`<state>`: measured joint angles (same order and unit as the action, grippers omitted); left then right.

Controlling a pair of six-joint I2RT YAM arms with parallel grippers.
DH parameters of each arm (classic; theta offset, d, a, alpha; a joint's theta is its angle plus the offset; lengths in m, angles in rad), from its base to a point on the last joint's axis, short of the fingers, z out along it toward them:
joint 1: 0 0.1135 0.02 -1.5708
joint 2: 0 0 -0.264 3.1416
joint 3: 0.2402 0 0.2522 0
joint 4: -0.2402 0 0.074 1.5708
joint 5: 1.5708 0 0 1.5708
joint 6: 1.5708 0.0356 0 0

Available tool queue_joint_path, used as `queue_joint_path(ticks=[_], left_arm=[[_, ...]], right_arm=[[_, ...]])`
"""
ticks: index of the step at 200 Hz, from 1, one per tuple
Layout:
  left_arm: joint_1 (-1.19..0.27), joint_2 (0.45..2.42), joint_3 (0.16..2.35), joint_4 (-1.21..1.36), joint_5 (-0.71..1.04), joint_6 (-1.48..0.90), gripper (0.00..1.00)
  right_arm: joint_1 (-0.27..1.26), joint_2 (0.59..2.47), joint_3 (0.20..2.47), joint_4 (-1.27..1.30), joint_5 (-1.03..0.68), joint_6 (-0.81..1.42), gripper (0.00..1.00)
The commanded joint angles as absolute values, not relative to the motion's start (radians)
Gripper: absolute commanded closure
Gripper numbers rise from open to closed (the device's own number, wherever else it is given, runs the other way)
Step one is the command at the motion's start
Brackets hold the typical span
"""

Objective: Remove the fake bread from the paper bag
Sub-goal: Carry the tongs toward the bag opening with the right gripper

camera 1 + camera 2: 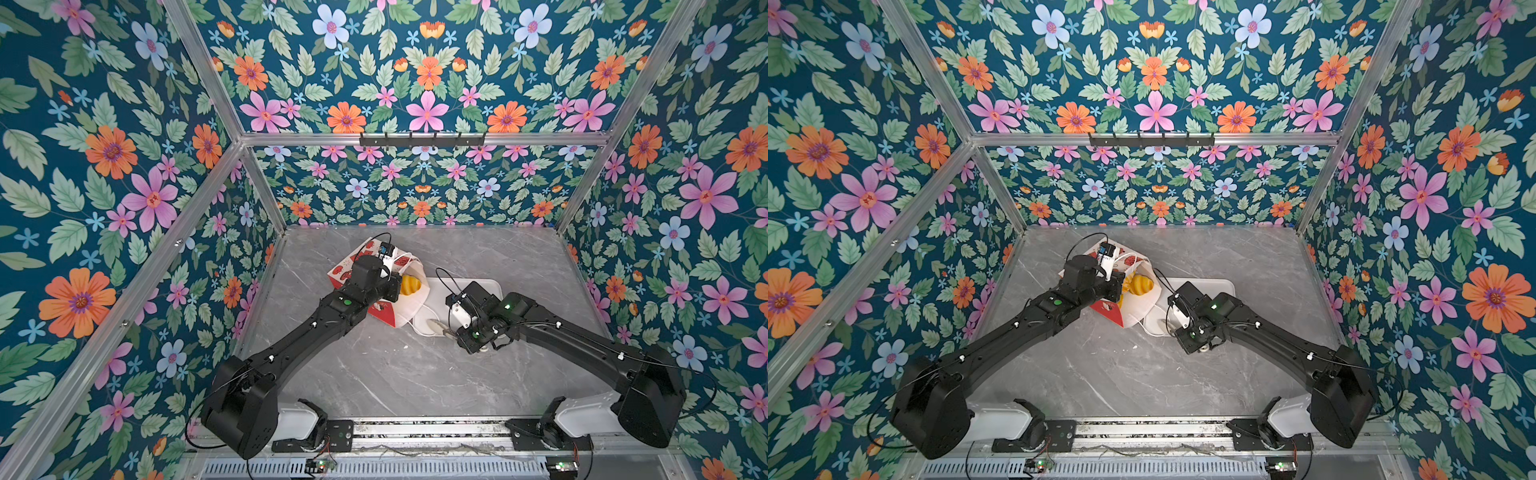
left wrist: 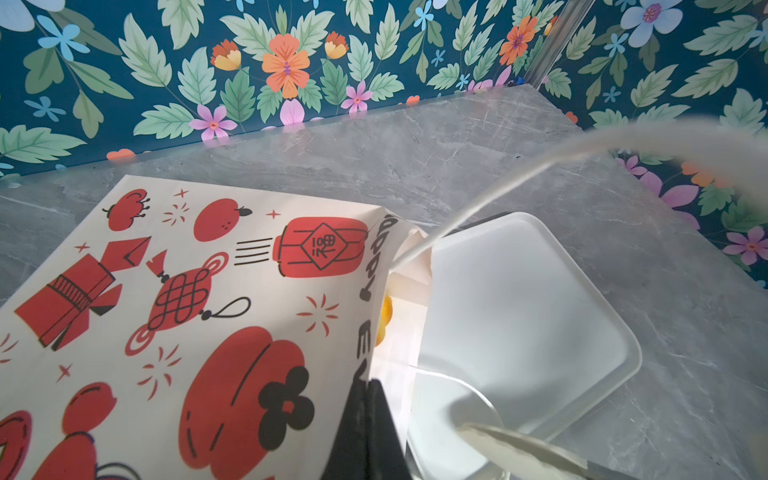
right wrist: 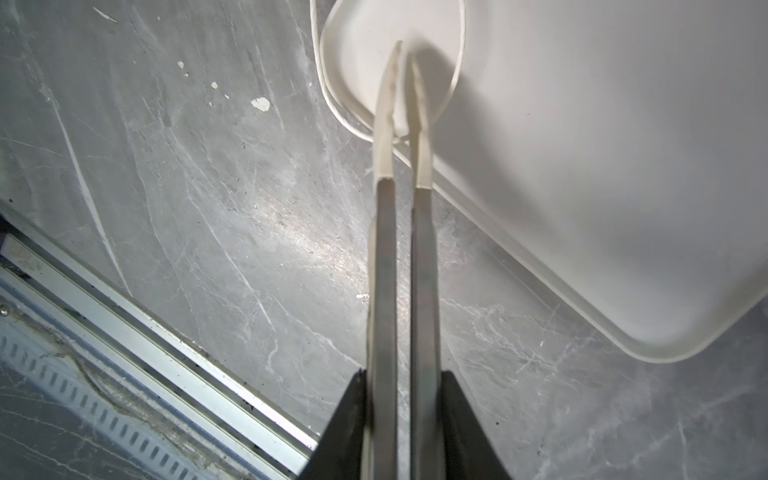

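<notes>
the grey marbled worktop (image 1: 415,374) spreads beneath both tools. the paper bag (image 2: 208,291) lies on its side under the left tool (image 2: 365,399), its open mouth turned toward the right tool (image 3: 406,52). the left tool is pinched together on the bag's upper rim at the mouth. the white tray (image 3: 582,166) lies flat under and ahead of the right tool, one edge meeting the bag's mouth. the right tool's long fingers stand a thin gap apart over the tray's corner, clamping nothing. the fake bread (image 1: 409,284), golden yellow, sits inside the bag's mouth just beside the left tool, between the two tools. a white cord handle (image 3: 455,79) loops on the tray around the right tool's tips.
</notes>
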<state>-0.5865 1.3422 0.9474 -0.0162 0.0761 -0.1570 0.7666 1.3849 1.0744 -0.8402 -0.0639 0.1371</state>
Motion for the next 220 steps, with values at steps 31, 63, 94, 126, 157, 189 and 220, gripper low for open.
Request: queue_joint_path(ticks=[31, 63, 94, 126, 157, 189, 220], left_arm=[[-0.586, 1.336, 0.949, 0.0, 0.07, -0.151, 1.0], [-0.586, 1.338, 0.952, -0.003, 0.072, -0.151, 1.0], [-0.586, 1.341, 0.957, -0.007, 0.077, -0.144, 1.0], [-0.586, 1.344, 0.96, -0.009, 0.084, -0.142, 1.0], [-0.587, 1.344, 0.96, -0.008, 0.096, -0.149, 1.0], [-0.588, 1.34, 0.963, -0.009, 0.113, -0.154, 1.0], [-0.588, 1.329, 0.972, -0.022, 0.117, -0.15, 1.0]], right_arm=[[0.77, 1.328, 1.079, -0.79, -0.092, 0.116, 0.78], [0.782, 1.265, 1.086, -0.74, -0.083, 0.073, 0.78], [0.804, 1.264, 1.096, -0.692, -0.035, -0.013, 0.75], [0.81, 1.31, 1.091, -0.592, 0.056, -0.087, 0.7], [0.809, 1.353, 1.102, -0.514, 0.102, -0.106, 0.68], [0.81, 1.371, 1.087, -0.451, 0.111, -0.12, 0.66], [0.809, 1.391, 1.078, -0.43, 0.183, -0.147, 0.62]])
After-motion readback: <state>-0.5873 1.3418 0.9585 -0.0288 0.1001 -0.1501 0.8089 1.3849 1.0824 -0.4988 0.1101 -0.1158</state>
